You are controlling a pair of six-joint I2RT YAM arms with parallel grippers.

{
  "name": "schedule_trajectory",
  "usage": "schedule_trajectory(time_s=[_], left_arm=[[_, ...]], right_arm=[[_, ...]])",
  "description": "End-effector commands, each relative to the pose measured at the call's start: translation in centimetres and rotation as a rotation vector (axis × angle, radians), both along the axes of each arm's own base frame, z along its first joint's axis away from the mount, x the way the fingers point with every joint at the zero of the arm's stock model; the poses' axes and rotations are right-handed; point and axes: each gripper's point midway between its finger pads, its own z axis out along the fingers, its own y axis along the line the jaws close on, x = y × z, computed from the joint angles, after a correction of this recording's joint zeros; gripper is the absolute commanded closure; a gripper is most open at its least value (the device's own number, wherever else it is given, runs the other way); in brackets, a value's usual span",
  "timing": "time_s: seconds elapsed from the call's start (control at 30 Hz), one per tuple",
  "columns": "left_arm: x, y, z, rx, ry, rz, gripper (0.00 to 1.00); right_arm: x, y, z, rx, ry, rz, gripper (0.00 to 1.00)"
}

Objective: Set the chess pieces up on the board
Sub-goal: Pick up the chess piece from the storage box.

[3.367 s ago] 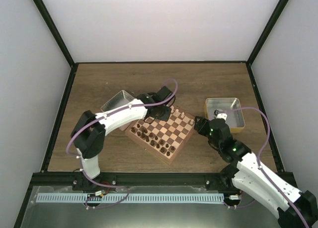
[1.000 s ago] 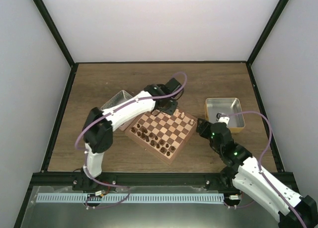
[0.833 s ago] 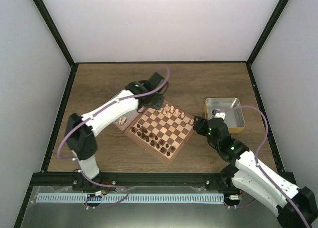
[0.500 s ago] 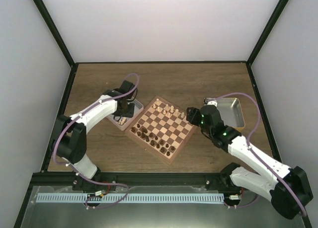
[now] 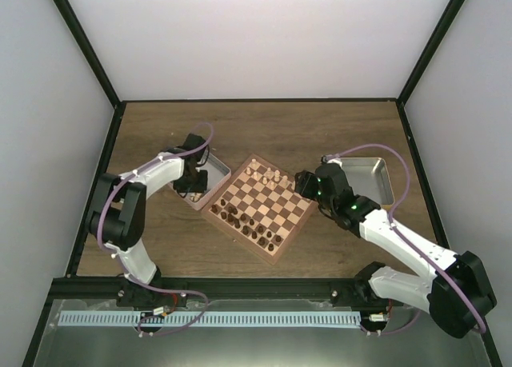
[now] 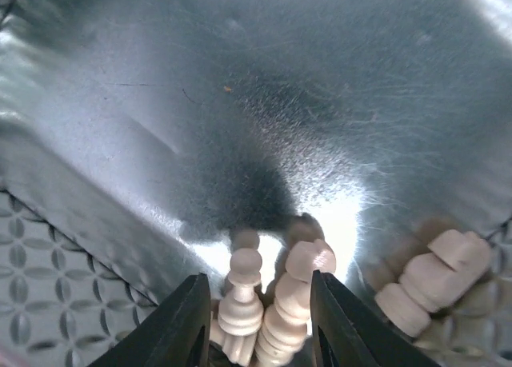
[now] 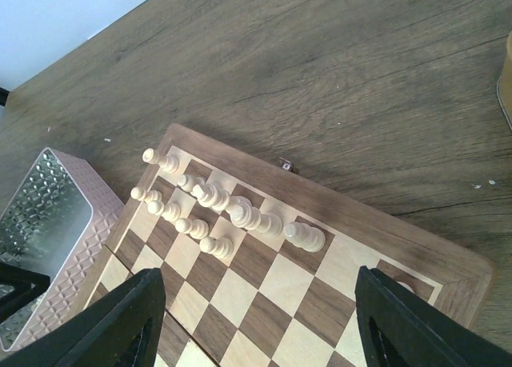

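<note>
The board (image 5: 276, 203) lies corner-on at the table's middle, with several light beige chess pieces (image 5: 268, 175) along its far side and dark pieces (image 5: 240, 219) on the near-left side. More light pieces lie in the left metal tray (image 5: 212, 172). My left gripper (image 6: 260, 323) is down in that tray, its jaws narrowly apart around a pawn (image 6: 242, 299) and a taller piece (image 6: 298, 291), with a thin gap still showing beside the pawn. My right gripper (image 7: 264, 327) hovers wide open and empty over the board's (image 7: 320, 295) right corner, facing the light pieces (image 7: 240, 215).
Another light piece (image 6: 432, 275) lies in the tray to the right of my left fingers. A second silver tray (image 5: 370, 175) stands right of the board, behind my right arm. Black frame rails border the table.
My left arm swung from the board's far corner to the left tray and lowered into it, jaws narrowing. My right arm shifted slightly left by the board's right corner.
</note>
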Motion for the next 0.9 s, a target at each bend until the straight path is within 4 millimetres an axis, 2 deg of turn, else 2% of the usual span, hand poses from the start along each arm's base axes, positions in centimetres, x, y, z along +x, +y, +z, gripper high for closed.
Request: schedule_trajectory(time_s=[0.0, 0.2, 0.37, 0.5, 0.57, 0.7, 0.8, 0.87], left_arm=[[0.2, 0.4, -0.9, 0.013, 0.024, -0.006, 0.62], [-0.5, 0.7, -2.3, 0.03, 0.072, 0.001, 0.62], [-0.7, 0.7, -2.9, 0.032, 0.095, 0.003, 0.69], [-0.1, 0.7, -1.4, 0.03, 0.057, 0.007, 0.69], [0.3, 0.8, -0.1, 0.029, 0.028, 0.017, 0.65], [0.0, 0.9, 2.0, 0.012, -0.014, 0.037, 0.62], [-0.9, 0.5, 1.9, -0.024, -0.001, 0.045, 0.6], [-1.7, 0.4, 0.9, -0.042, 0.021, 0.065, 0.57]], right_arm=[[0.8, 0.2, 2.2, 0.035, -0.04, -0.014, 0.33], [0.8, -0.1, 2.1, 0.034, -0.041, -0.027, 0.33], [0.7, -0.3, 2.1, 0.03, -0.044, -0.035, 0.33], [0.6, -0.3, 2.1, 0.031, -0.047, -0.035, 0.33], [0.7, -0.3, 2.1, 0.033, -0.049, -0.032, 0.33], [0.7, 0.0, 2.0, 0.037, -0.046, -0.026, 0.33], [0.7, 0.1, 1.8, 0.04, -0.04, -0.021, 0.33], [0.7, 0.1, 1.9, 0.041, -0.039, -0.02, 0.33]])
